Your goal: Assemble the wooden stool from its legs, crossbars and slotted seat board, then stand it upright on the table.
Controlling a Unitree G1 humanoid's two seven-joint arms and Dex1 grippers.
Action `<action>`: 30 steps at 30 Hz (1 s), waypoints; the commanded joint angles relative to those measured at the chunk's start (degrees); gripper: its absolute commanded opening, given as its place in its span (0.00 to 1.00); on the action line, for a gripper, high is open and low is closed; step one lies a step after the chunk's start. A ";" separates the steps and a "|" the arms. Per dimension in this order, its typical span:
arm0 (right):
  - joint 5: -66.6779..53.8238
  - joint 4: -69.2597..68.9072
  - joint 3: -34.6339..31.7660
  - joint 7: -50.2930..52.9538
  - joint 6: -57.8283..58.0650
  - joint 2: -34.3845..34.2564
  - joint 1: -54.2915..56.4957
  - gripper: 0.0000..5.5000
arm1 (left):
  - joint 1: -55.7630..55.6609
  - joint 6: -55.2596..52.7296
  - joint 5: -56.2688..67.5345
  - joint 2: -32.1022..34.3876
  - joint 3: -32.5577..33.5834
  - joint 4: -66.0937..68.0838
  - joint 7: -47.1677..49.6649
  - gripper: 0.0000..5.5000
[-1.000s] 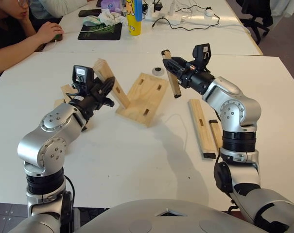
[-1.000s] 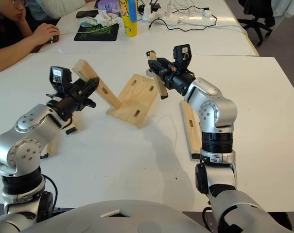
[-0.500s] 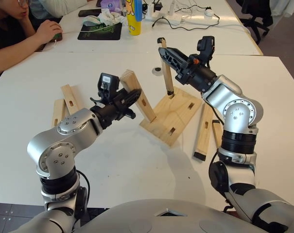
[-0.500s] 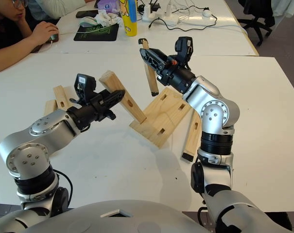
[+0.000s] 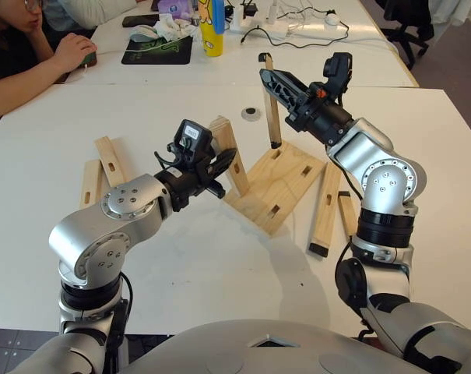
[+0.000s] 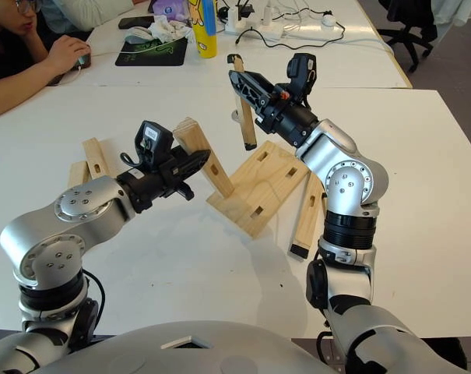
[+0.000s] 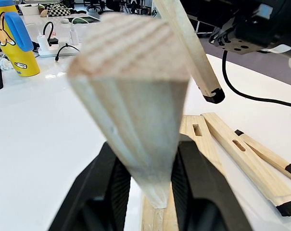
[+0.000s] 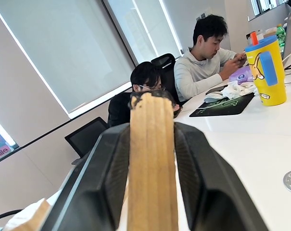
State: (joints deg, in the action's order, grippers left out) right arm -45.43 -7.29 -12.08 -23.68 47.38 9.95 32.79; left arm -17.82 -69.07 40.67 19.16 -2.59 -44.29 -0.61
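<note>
White table (image 5: 219, 257) under both arms, with the slotted seat board (image 5: 286, 187) lying mid-table between them. My left gripper (image 5: 219, 167) is clenched around a thick leg (image 5: 223, 134), which slants down so that its lower end meets the board's left corner; from the left wrist camera its fingers (image 7: 111, 187) press both sides of the wood. My right gripper (image 5: 286, 86) is clamped on a thin bar (image 5: 272, 109) held nearly upright, its black-tipped lower end at the board's far edge; I cannot tell whether it touches. Two loose pieces (image 5: 326, 206) lie just right of the board, and two more (image 5: 110, 160) lie close together on the left.
</note>
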 commanded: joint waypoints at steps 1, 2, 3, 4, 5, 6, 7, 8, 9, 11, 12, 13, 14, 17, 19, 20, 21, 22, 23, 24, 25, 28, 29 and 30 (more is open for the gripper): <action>-0.37 0.07 -0.06 0.37 -0.17 0.70 1.64 0.24 | 0.36 1.74 -2.98 0.25 -0.39 0.09 0.26 0.19; -0.36 0.11 -0.02 0.35 -0.19 0.74 1.63 0.24 | -0.05 3.07 -2.93 -0.36 0.12 -0.17 0.11 0.19; -0.34 0.15 0.02 0.36 -0.19 0.76 1.62 0.24 | -0.38 4.28 -2.95 -0.86 0.65 -0.33 -0.06 0.19; -0.27 0.23 0.06 0.34 -0.23 0.76 1.61 0.24 | -0.67 5.23 -2.90 -1.42 1.34 -0.33 -0.18 0.19; -0.19 0.33 0.11 0.32 -0.29 0.77 1.61 0.24 | -0.94 6.18 -3.13 -1.74 1.86 -0.23 -0.31 0.19; -0.18 0.41 0.11 0.26 -0.30 0.84 1.61 0.24 | -1.28 7.07 -3.36 -2.07 2.27 -0.09 -0.32 0.25; -0.17 0.49 0.12 0.21 -0.33 0.91 1.61 0.24 | -1.56 7.57 -3.16 -2.60 2.77 0.11 -0.42 0.27; -0.12 0.60 0.13 0.20 -0.40 0.96 1.67 0.24 | -1.72 7.95 -3.17 -2.82 2.95 0.23 -0.65 0.29; -0.06 0.74 0.12 0.23 -0.48 0.98 1.75 0.24 | -1.70 8.15 -3.12 -2.93 2.93 0.33 -0.88 0.32; 0.06 0.95 0.13 0.39 -0.66 0.92 1.91 0.24 | -1.21 8.33 -3.42 -2.68 2.57 0.37 -1.15 0.33; 0.10 1.04 0.13 0.43 -0.72 0.92 1.96 0.24 | -0.91 8.27 -3.67 -2.49 2.40 0.55 -1.22 0.33; 0.09 1.04 0.14 0.51 -0.73 0.91 1.98 0.24 | -0.65 8.27 -4.02 -2.26 2.28 0.66 -1.23 0.33; 0.07 1.03 0.14 0.56 -0.74 0.93 1.99 0.24 | -0.50 8.29 -4.28 -2.16 2.23 0.72 -1.25 0.33; -0.05 0.96 0.11 0.67 -0.76 0.96 1.96 0.24 | -1.84 9.32 -5.45 -2.47 2.78 0.66 -0.95 0.33; -0.17 0.98 0.00 0.80 -0.80 0.94 2.01 0.24 | -4.22 10.34 -6.06 -2.95 3.85 0.54 -0.50 0.33; -0.18 1.03 -0.04 0.92 -0.85 0.91 2.14 0.24 | -5.64 10.91 -6.29 -3.19 4.51 0.54 -0.30 0.33; -0.19 1.10 -0.08 1.04 -0.90 0.88 2.29 0.24 | -7.06 11.22 -6.20 -3.48 5.24 0.61 -0.14 0.33; -0.19 1.27 -0.14 1.06 -0.95 0.92 2.51 0.24 | -8.93 11.28 -5.75 -4.00 6.21 0.60 0.21 0.33; -0.19 1.41 -0.18 1.09 -0.98 0.96 2.71 0.24 | -10.55 11.03 -5.09 -4.49 7.12 0.61 0.53 0.33; -0.15 1.54 -0.22 1.13 -1.04 1.00 2.89 0.24 | -12.13 10.55 -4.31 -4.88 7.96 0.58 0.81 0.33; -0.08 1.78 -0.26 1.11 -1.13 1.08 3.11 0.24 | -13.41 10.07 -3.86 -5.05 8.48 0.50 1.05 0.33; -0.12 2.52 -1.00 1.99 -1.57 0.86 4.28 0.24 | -16.20 8.47 -2.79 -4.96 9.89 0.92 1.71 0.33; -0.11 3.10 -1.81 3.24 -2.14 0.40 5.17 0.24 | -16.89 7.80 -2.49 -4.78 10.33 1.35 1.94 0.33; -0.55 3.80 -3.01 4.75 -2.66 -0.21 6.41 0.24 | -17.46 6.89 -2.34 -4.22 10.50 1.76 1.94 0.33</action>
State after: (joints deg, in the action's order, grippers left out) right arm -45.46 -4.55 -12.94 -21.86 46.11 10.41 35.67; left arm -33.50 -59.94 37.97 14.19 7.11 -43.50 0.92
